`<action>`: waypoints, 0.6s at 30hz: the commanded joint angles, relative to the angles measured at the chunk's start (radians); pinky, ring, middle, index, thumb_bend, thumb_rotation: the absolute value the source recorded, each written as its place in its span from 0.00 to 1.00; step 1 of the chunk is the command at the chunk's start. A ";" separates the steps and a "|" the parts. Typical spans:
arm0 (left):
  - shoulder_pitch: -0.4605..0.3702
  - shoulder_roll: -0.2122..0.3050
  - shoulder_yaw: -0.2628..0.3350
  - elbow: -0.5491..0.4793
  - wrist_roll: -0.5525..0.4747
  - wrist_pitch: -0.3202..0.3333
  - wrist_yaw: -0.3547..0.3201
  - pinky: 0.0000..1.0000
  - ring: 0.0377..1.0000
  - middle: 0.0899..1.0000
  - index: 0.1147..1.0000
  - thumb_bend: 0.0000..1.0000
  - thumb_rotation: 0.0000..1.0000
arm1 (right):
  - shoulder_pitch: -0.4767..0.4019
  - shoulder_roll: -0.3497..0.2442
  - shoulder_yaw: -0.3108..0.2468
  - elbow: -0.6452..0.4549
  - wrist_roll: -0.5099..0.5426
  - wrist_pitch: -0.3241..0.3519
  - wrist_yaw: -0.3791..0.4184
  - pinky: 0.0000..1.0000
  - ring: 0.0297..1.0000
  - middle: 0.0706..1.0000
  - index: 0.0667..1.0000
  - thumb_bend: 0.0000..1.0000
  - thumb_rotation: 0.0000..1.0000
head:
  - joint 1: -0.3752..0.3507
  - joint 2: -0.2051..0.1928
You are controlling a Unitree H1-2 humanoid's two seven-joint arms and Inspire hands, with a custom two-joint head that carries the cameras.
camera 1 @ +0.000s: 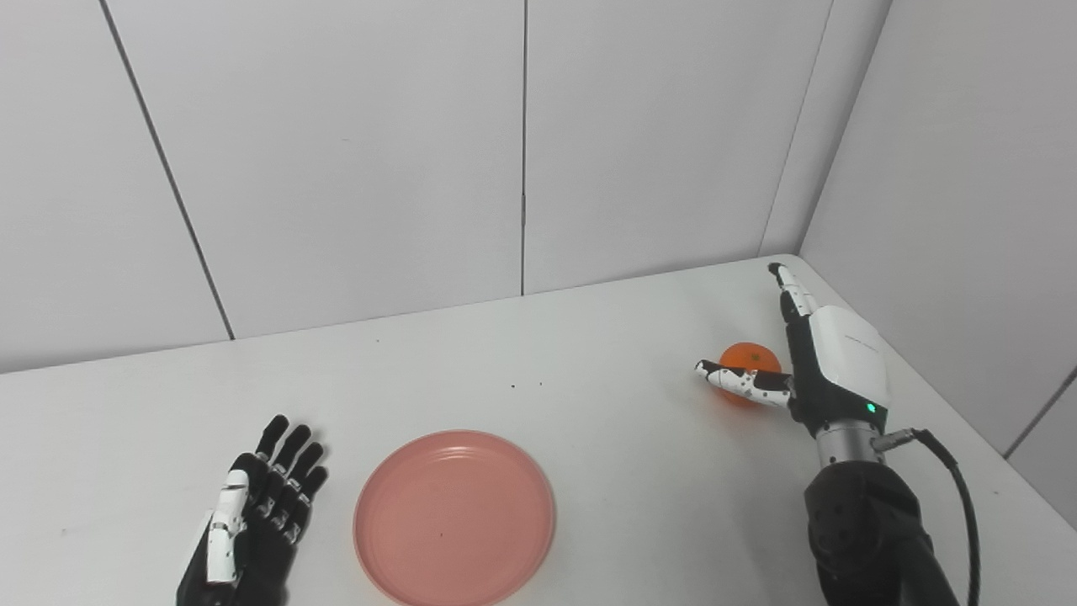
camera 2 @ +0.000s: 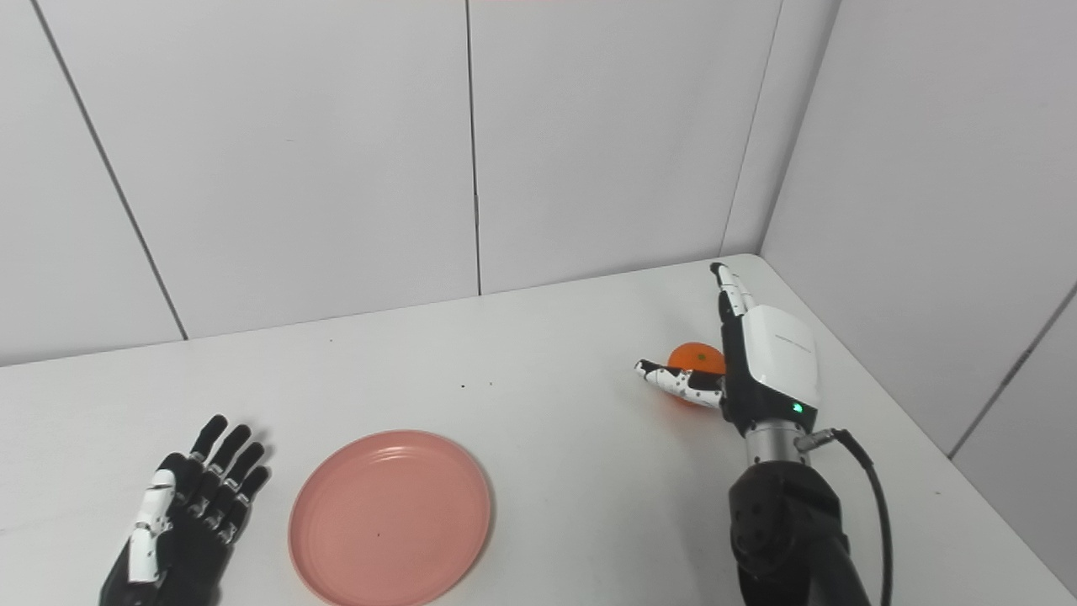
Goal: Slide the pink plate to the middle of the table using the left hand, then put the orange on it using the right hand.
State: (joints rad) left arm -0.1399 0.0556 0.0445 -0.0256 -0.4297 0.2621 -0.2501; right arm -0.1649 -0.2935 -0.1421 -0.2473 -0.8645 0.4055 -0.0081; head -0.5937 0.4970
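The pink plate [camera 1: 454, 519] lies flat on the white table [camera 1: 606, 337], near the front edge and a little left of the middle. My left hand [camera 1: 257, 518] rests just left of the plate, palm turned up and toward it, fingers spread, holding nothing and apart from the rim. The orange [camera 1: 745, 360] sits at the right back of the table. My right hand [camera 1: 812, 358] stands right against it, fingers stretched straight out and thumb reaching across its front. The hand hides part of the orange.
White wall panels close off the back and the right side. The table's right edge [camera 1: 951, 421] runs close beside my right arm. A black cable [camera 1: 959, 488] loops from the right wrist.
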 commanded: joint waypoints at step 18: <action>0.006 0.013 0.018 -0.018 0.002 0.083 0.023 1.00 0.98 0.98 0.98 0.30 1.00 | -0.082 -0.081 0.007 0.130 0.050 0.026 -0.013 0.64 0.80 0.89 0.91 1.00 0.46 | -0.015 0.021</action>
State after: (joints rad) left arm -0.1397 0.0592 0.0617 -0.0468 -0.4320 0.3014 -0.2453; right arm -0.2013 -0.3446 -0.1295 -0.1112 -0.8211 0.4183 -0.0041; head -0.6090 0.5169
